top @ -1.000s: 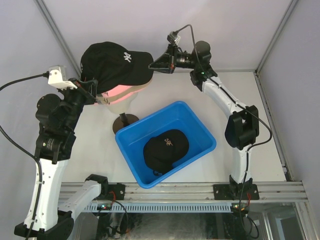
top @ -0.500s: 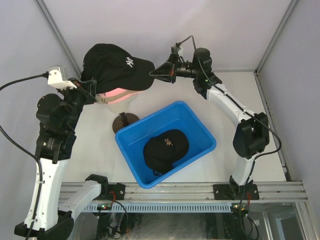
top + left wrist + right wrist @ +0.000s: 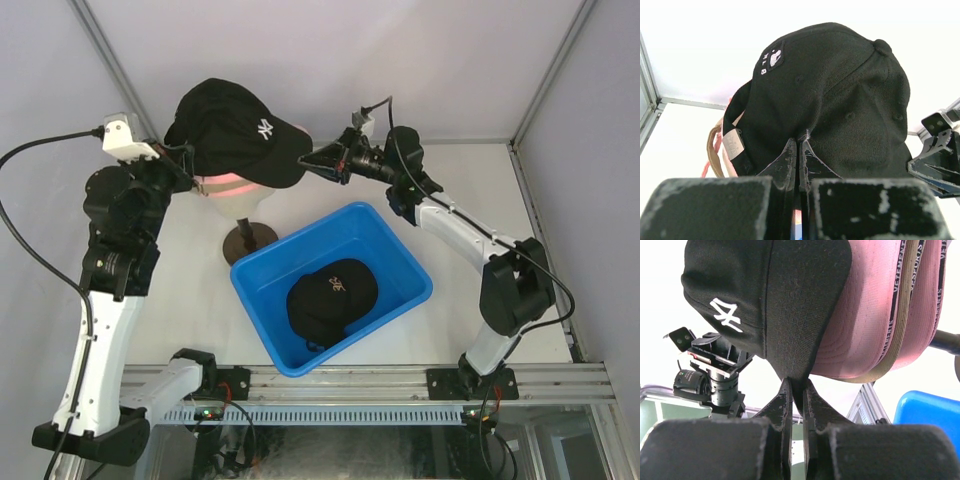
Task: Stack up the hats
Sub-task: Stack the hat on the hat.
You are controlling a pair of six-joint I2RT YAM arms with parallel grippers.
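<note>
Black NY cap (image 3: 235, 125) is the topmost item, over the mannequin head (image 3: 245, 208), crown to the left and brim pointing right in the top view. It sits slightly tilted. Whether it rests fully on the caps beneath cannot be told.

Left gripper (image 3: 797, 147): jaws pressed together on the rear edge of the black NY cap, at the back seam. No gap shows between the fingers in the left wrist view.

Right gripper (image 3: 796, 382): jaws pinching the front edge of the same cap's brim, fabric caught between the fingertips.

Pink cap (image 3: 235, 184) is on the mannequin head directly below the black NY cap. Its brim shows beside the black brim in the right wrist view. Tan cap (image 3: 892, 357) shows only as a thin edge under the pink brim.

Black cap with orange mark (image 3: 332, 295) lies inside the blue bin (image 3: 400, 255), well apart from both grippers. The bin stands on the table (image 3: 190, 290), just beside the mannequin's brown base (image 3: 250, 240).
</note>
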